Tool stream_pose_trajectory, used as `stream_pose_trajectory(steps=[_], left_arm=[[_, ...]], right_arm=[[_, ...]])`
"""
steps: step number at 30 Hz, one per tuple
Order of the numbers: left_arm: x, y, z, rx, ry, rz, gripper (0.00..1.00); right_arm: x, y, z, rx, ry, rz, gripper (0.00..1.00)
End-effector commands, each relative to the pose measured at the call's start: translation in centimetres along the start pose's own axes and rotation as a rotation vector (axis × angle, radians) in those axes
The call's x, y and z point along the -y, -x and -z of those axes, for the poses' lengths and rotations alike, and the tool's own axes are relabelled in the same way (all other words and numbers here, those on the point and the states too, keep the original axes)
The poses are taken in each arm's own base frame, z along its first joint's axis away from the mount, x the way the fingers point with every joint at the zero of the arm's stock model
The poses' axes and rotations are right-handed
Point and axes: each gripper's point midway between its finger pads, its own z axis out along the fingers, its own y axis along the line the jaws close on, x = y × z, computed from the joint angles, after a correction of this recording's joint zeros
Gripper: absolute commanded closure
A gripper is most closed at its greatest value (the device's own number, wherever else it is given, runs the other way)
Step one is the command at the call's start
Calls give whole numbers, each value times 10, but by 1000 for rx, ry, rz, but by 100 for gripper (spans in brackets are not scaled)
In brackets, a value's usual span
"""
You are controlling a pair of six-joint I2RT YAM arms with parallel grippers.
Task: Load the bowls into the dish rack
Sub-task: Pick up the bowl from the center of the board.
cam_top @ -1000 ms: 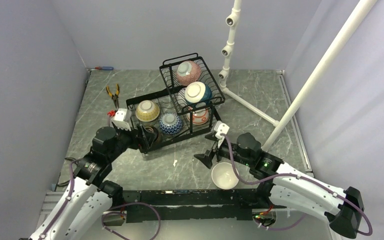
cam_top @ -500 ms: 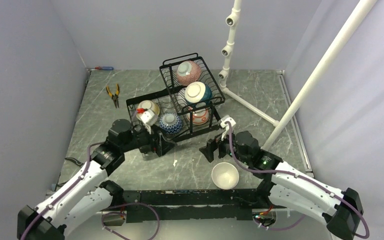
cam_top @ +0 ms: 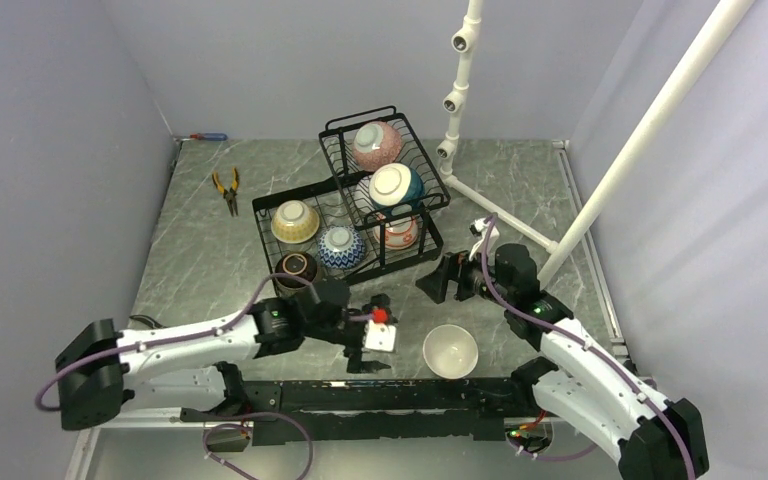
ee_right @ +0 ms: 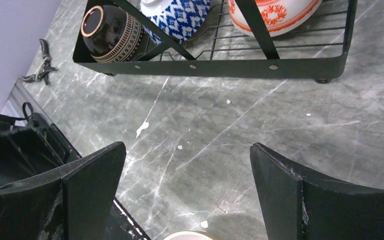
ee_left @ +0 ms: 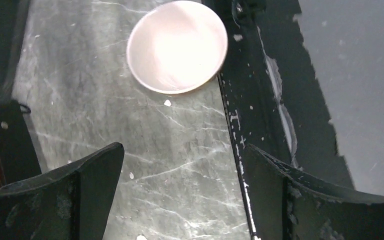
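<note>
Six bowls [cam_top: 295,221] sat in the rack [ee_right: 230,68]. One pale bowl [cam_top: 450,351] stood apart on the table [cam_top: 190,240], mouth up, touching or nearly touching the black rail [ee_left: 252,100] at the near edge. Whether it was white or faintly pink I could not tell in the glare.

The left gripper [cam_top: 380,335] lay just beside it on the left, fingers spread as wide as they go and holding nothing. From its wrist, the bowl lay straight ahead of the gap, about centred between the two fingers [ee_left: 80,195]. Being round, the bowl had no long axis to line up with. What mattered, I judged, was getting one finger inside the rim and one outside, and the rail left little room on that side.

The right gripper [cam_top: 440,277] was also wide open and empty. It hung between the bowl and the rack and faced the rack's front bar, with only a sliver of the bowl's rim showing under it. Both grippers were near the bowl, but only the left was aimed at it, so I took the pick to be the left's.
</note>
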Motion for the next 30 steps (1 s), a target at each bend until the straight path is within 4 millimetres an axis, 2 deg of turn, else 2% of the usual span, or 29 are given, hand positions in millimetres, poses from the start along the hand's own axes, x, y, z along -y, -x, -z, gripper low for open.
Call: stream_pose_trajectory(steps=[1,5,14,16,24,26,30], left_arm=[[-7,9,-21,-99,-4,-328,6],[0,1,-47,-202,-60,-492,6],[9,7,-93,-354,-146,-673,10],[12,-1,-102,-401,-189,-687,17],[24,-48,-132,-537,-311,-696,35],[28,-60,-138,-563,-335,-684,41],[30,-71,-144,-596,-361,-672,60]], right_arm=[[-9,4,-3,-6,63,-69,0],[-7,3,-4,-16,61,-89,0],[6,7,-1,7,-2,-102,0],[6,7,-1,4,2,-103,0],[12,11,-1,9,-32,-100,0],[12,14,0,15,-35,-93,0],[12,19,2,25,-40,-79,0]])
